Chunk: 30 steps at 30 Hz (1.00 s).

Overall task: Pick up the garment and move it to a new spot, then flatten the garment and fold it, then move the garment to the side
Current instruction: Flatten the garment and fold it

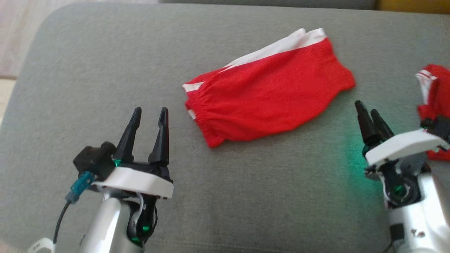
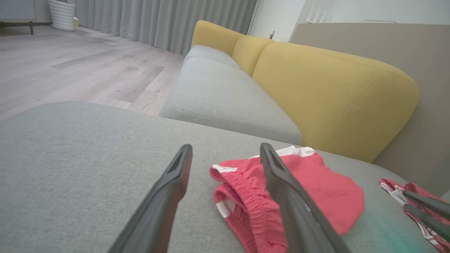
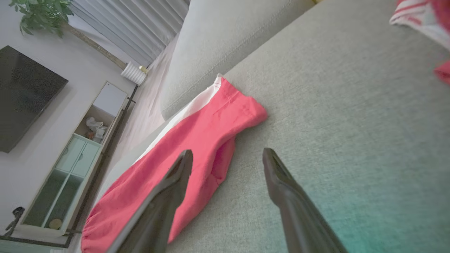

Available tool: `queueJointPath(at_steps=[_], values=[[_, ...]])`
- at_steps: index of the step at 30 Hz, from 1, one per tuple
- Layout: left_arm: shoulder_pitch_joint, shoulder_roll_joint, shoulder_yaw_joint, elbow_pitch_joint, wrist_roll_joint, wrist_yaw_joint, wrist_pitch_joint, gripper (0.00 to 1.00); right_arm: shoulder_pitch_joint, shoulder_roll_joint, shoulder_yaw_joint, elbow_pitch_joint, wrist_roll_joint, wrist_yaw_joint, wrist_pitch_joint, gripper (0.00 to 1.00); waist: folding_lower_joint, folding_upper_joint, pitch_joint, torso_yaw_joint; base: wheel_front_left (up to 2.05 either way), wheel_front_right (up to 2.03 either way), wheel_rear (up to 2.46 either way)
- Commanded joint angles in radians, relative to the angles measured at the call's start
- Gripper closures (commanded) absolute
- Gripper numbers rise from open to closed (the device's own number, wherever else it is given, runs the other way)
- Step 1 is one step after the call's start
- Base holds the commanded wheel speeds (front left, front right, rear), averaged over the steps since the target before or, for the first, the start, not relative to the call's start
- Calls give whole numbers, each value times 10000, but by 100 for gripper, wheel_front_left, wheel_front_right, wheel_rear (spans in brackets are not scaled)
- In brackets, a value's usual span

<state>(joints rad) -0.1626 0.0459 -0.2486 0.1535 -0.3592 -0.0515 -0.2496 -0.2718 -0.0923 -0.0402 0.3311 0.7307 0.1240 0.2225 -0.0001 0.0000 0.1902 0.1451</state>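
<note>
Left hand [image 1: 150,110] and right hand [image 1: 366,108] gape wide and empty, flanking the folded red mesh shorts with white stripe [image 1: 267,98] lying on the grey sofa cushion [image 1: 246,196] between them, seemingly awaiting the shift aside.

**Left gripper** [image 1: 150,110]: lower left of head view. Two long dark fingers [image 1: 129,135] spread well apart, roughly parallel, tips pointing up and away from the body. White wrist plate [image 1: 135,182] under the finger bases. Black camera block [image 1: 92,160] on the outer side, with teal connector [image 1: 80,186] and dark cable. Silver left forearm [image 1: 105,221] rising from the bottom edge, green light at the joint.

**Right gripper** [image 1: 365,107]: lower right of head view. Turned side-on, fingers overlapping, tips slanting up and leftward; parted wide in right wrist view. White cover [image 1: 404,142] tilted over the wrist. Silver right forearm [image 1: 422,214] below, green light inside the joint.
</note>
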Motion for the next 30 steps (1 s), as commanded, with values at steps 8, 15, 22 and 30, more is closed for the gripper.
queueJointPath(at_steps=[8, 15, 22, 30], values=[[-707, 44, -197, -368, -324, 213, -122, 0, -1737, 274, -1208, 972, 322, 67, 1784, 0, 1, 0, 602, 1180, 0, 0, 0], [-772, 44, -343, -506, -551, 386, -122, 0, -2792, 356, -2658, 2519, -822, 67, 2645, 0, 1, 0, 813, 1837, 0, 0, 0], [-852, 43, -614, -605, -751, 469, -122, 0, -3961, 400, -3852, 3861, -2471, 67, 3364, 0, 1, 0, 1059, 2252, 0, 0, 0], [-1011, 43, -721, -613, -870, 546, -122, 0, -4809, 417, -4352, 4775, -3628, 67, 3700, 28, 1, 0, 1181, 2404, 0, 0, 0]])
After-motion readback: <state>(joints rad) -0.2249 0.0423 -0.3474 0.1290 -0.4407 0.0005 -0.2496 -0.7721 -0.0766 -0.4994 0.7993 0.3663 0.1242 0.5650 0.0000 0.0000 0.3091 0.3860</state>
